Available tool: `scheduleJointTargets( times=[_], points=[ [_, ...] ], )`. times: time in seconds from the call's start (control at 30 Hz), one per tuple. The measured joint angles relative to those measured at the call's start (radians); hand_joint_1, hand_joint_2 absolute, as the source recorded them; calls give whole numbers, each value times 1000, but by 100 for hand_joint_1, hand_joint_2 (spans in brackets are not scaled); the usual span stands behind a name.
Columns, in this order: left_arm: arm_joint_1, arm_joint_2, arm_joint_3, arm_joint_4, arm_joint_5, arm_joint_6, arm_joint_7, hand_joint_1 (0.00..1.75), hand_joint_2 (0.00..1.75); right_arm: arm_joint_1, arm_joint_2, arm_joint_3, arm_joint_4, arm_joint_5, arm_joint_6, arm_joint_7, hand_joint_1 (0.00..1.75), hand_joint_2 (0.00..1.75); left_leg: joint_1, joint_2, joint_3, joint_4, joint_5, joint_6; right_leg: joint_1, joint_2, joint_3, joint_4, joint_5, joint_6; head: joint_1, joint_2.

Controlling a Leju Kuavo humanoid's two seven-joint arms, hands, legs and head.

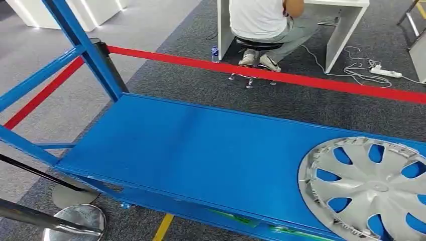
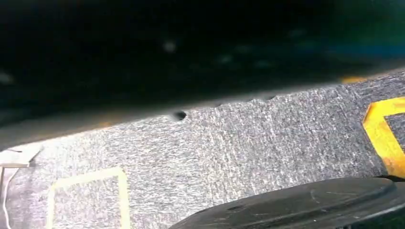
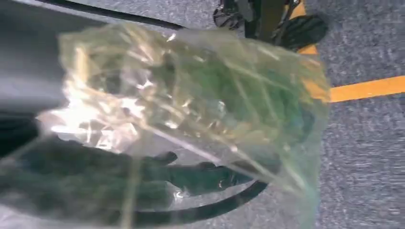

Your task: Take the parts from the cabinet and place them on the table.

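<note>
**Right hand holds a bagged part; hubcap lies on the blue shelf**

In the right wrist view, the right hand (image 3: pixel 119 179) has its dark fingers (image 3: pixel 205 174) closed on a crinkled clear plastic bag (image 3: pixel 191 105) with something green inside. The bag lies across the hand and drapes out past the fingertips, hiding most of them, above grey carpet with a yellow floor line (image 3: pixel 367 88).

In the head view, a silver hubcap (image 1: pixel 369 188) lies flat at the right end of the blue shelf (image 1: pixel 191 150), close to the shelf's front edge, its right side cut off by the picture's edge. The rest of the shelf top is bare blue metal. Behind the shelf runs a red barrier tape (image 1: pixel 261 73), and beyond it a person (image 1: pixel 263 22) sits at a white desk (image 1: pixel 346 25).

The left wrist view shows grey carpet with yellow markings; whether the left hand is apart or together I cannot tell.
</note>
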Motion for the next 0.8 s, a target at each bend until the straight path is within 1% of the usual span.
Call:
scheduleJointTargets(
  times=[0.33, 0.37, 0.4, 0.43, 0.47, 0.5, 0.53, 0.57, 0.6, 0.63, 0.67, 0.7, 0.73, 0.77, 0.8],
  points=[
    [4, -2, 13, -8, -3, -16, 3, 0, 0, -4, 0, -23, 0, -3, 27, -24, 0, 0, -3, 0, 2, 1, 0, 1, -4, 0, 11, -6, 1, 2, 0, 0],
    [4, -1, 15, -8, -4, -16, 2, 0, 0, -4, 1, -26, 0, -6, 30, -24, 0, 0, -6, 0, 1, 12, -5, 5, -16, 3, 8, -17, 6, 12, 1, 0],
    [4, 0, 18, -8, -5, -16, 0, 0, 0, -5, 3, -31, 0, -7, 31, -25, 0, 0, -9, 1, 6, 4, 1, 20, -17, 9, 6, -27, 9, 21, -2, 0],
    [4, -2, 18, -11, -5, -17, -1, 0, 0, -8, 5, -35, 0, -8, 33, -25, 0, 0, -12, 10, 21, -27, 12, 36, -10, 13, 16, -44, 15, 30, -4, 0],
    [5, -5, 18, -13, -7, -18, -2, 0, 0, -10, 5, -39, 0, -9, 33, -25, 0, 0, 2, 30, 46, -71, 33, 40, -6, -3, 24, -32, 10, 24, -2, 0],
    [6, -6, 19, -13, -8, -18, -4, 0, 0, -14, 5, -42, 0, -10, 34, -26, 0, 0, 2, 36, 59, -95, 40, 50, 0, -32, 3, 3, -15, 24, 2, 0],
    [6, -7, 20, -13, -8, -19, -6, 0, 0, -19, 5, -46, 0, -10, 35, -27, 0, 0, 4, 49, 61, -97, 43, 50, -1, -47, -33, 62, -47, 25, 6, 0],
    [7, -9, 21, -13, -8, -20, -6, 0, 0, -22, 5, -47, 1, -10, 35, -27, 0, 0, 4, 62, 62, -94, 38, 47, -5, -57, -79, 142, -83, 30, 7, 0],
    [7, -9, 23, -13, -8, -21, -6, 0, 0, -21, 5, -48, 1, -10, 35, -27, 0, 0, 4, 75, 62, -91, 33, 41, -9, -62, -120, 209, -106, 35, 7, 0],
    [7, -9, 23, -13, -8, -22, -6, 0, 0, -20, 5, -49, 1, -10, 36, -27, 0, 0, 5, 84, 62, -88, 28, 38, -11, -64, -140, 239, -107, 39, 7, 0],
    [7, -11, 24, -13, -8, -23, -6, 0, 0, -18, 5, -53, 1, -10, 35, -27, 0, 0, 8, 96, 65, -84, 21, 31, -15, -67, -141, 225, -77, 46, 8, 0],
    [7, -11, 24, -13, -8, -24, -6, 0, 0, -18, 4, -55, 1, -11, 35, -27, 0, 0, 13, 103, 69, -80, 14, 24, -19, -71, -118, 173, -36, 52, 6, 0],
    [6, -14, 25, -13, -8, -24, -6, 0, 0, -16, 4, -56, 1, -11, 35, -27, 0, 0, 20, 112, 72, -68, 2, 13, -25, -80, -72, 78, 19, 61, 8, 0],
    [6, -14, 26, -13, -8, -24, -6, 0, 0, -16, 4, -57, 1, -11, 36, -27, 0, 0, 25, 117, 72, -50, -12, 2, -31, -100, -31, -4, 52, 74, 9, 0],
    [5, -8, 28, -13, -8, -24, -6, 0, 0, -18, 8, -57, 6, -11, 38, -27, 0, 0, 12, 122, 70, -35, -28, -12, -23, -103, -42, 18, 27, 72, 13, 0]
  ],
)
